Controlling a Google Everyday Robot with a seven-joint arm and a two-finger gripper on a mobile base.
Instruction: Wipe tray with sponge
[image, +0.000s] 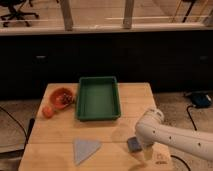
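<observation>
The green tray (98, 116) sits on the wooden table's far middle, with nothing in it. The small dark blue-grey sponge (133, 144) lies on the table near the front right, well in front of the tray. My white arm reaches in from the right, bent over the sponge. The gripper (146, 151) hangs down at the sponge's right side, close to the tabletop. It stands open, and the sponge rests on the wood rather than in its grasp. The arm's bulk hides most of the gripper.
An orange bowl (62, 96) stands left of the tray, and a small orange ball (48, 111) lies in front of it. A pale grey-blue triangular cloth (85, 149) lies at the front left. The table (55, 130) ends just right of the arm; a cable runs on the floor there.
</observation>
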